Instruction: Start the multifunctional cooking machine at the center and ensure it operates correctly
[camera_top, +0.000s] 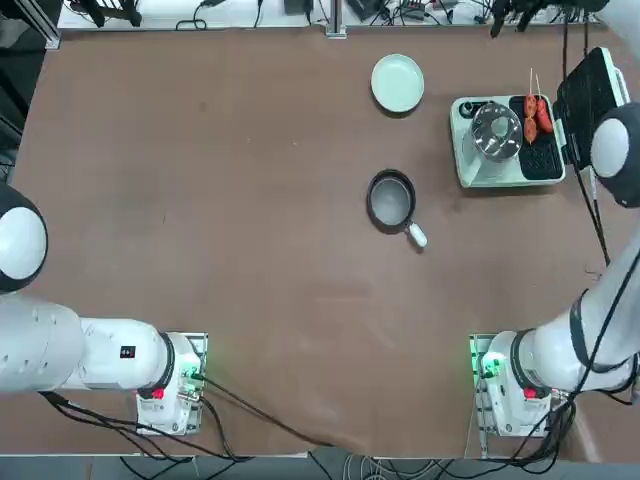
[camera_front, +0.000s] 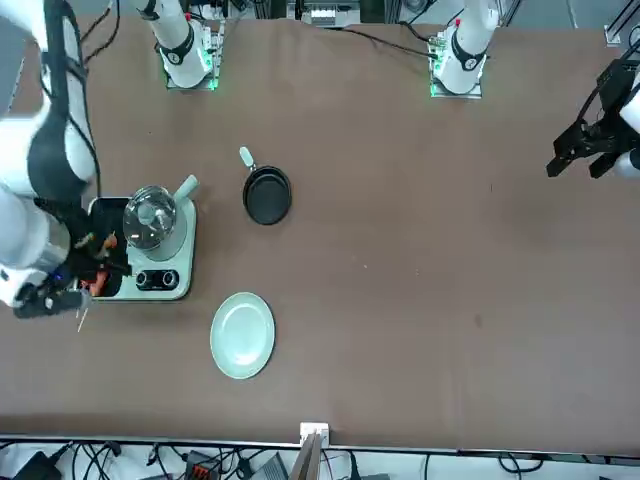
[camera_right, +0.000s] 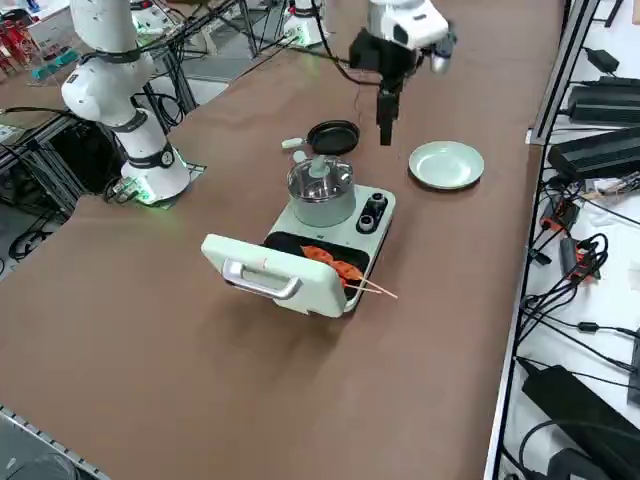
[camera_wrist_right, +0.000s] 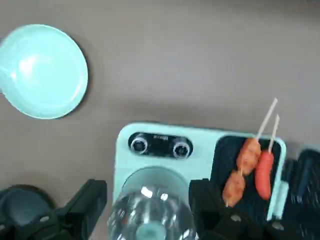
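So the brown worktop (camera_top: 270, 250) is carrying everything, and the mint-green cooking machine (camera_top: 510, 175) is sitting toward its far right corner, seen from the robot's side. Its hinged lid (camera_right: 282, 275) is hanging open toward the worktop's right edge. The right pincer (camera_wrist_right: 147, 195) is hovering above the machine, released, fingers spread wide.

The dark frying pan (camera_top: 391, 201) is lying left of the machine and closer to the robot's edge, white handle aiming mostly that way. The pale green plate (camera_top: 398, 82) is resting nearer the far edge, also left of the machine. A glass-lidded pot (camera_right: 321, 195) is standing on the machine, beside two skewers (camera_wrist_right: 248, 157) (camera_wrist_right: 265, 170) lying on the black grill plate (camera_wrist_right: 225, 152). Two little knobs (camera_wrist_right: 139, 145) (camera_wrist_right: 181, 149) are facing the far edge.
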